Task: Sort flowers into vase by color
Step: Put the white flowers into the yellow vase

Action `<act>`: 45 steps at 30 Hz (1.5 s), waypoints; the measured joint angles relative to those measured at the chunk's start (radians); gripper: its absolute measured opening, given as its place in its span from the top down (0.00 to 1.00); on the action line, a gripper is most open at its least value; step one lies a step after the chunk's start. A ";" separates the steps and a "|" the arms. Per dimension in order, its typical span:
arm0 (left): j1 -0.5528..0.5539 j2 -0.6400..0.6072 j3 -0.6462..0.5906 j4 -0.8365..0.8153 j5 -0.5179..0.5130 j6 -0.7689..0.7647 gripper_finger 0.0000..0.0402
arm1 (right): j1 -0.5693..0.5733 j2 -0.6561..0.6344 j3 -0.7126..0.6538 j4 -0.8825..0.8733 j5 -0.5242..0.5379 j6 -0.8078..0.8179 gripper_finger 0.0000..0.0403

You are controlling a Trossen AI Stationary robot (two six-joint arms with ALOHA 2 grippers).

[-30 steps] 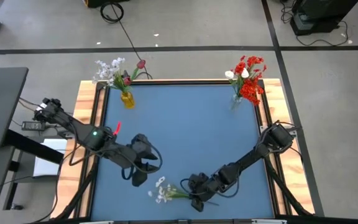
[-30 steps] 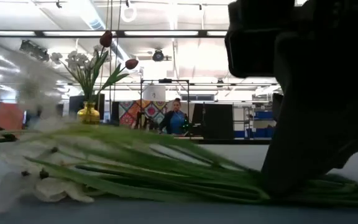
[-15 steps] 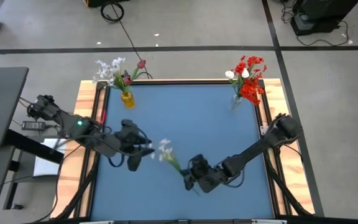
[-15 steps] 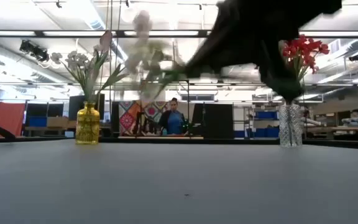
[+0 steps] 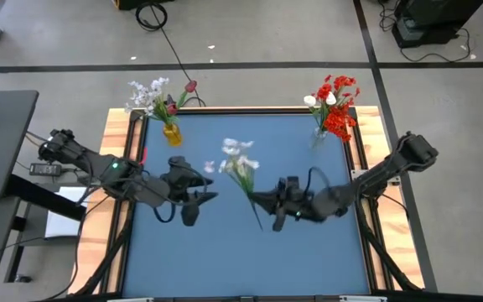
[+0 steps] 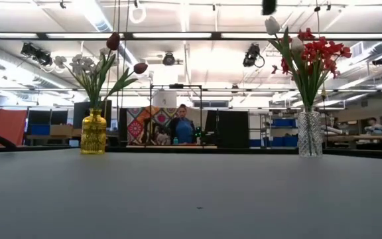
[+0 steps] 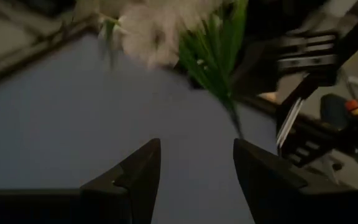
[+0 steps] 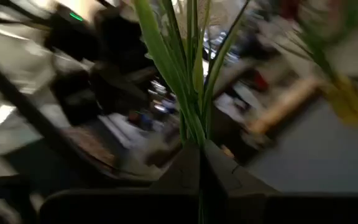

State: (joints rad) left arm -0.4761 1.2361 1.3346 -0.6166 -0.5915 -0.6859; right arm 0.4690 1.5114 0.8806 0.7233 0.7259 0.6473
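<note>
The white flower spray (image 5: 240, 164) hangs above the middle of the bench (image 5: 309, 260); my right gripper (image 5: 277, 204) has its jaws clamped on the stalk's lower end. The stem's long axis runs from that grip up toward the bench's far edge, blossoms leading. My left gripper (image 5: 198, 200) hovers just beside it, jaws half open and empty. I judge the yellow vase (image 5: 171, 133) at the far left corner the likely target.

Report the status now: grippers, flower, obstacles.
Right gripper shut on white-blossomed green-stemmed flower spray, lifted over blue table. Left gripper open, beside it. Nothing blocking the way.
</note>
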 joint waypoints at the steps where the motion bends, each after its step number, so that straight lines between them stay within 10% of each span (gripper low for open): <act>1: 0.009 0.005 0.000 0.041 0.002 0.037 0.49 | -0.022 -0.013 -0.022 0.068 -0.053 -0.039 0.98; 10: 0.123 0.043 0.000 0.420 0.063 0.313 0.49 | -0.234 -0.075 -0.078 0.271 -0.524 -0.130 0.98; 21: 0.286 0.089 0.000 0.553 0.273 0.348 0.50 | -0.387 -0.075 -0.028 0.255 -0.804 -0.116 0.98; 34: 0.383 0.087 0.000 0.553 0.384 0.394 0.97 | -0.486 -0.074 -0.028 0.199 -0.879 -0.097 0.87; 45: 0.391 -0.028 0.000 0.081 -0.135 0.315 0.99 | -0.612 -0.186 -0.028 -0.132 -0.841 -0.124 0.70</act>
State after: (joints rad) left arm -0.0854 1.2085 1.3346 -0.5359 -0.7260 -0.3713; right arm -0.1429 1.3251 0.8531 0.5915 -0.1150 0.5229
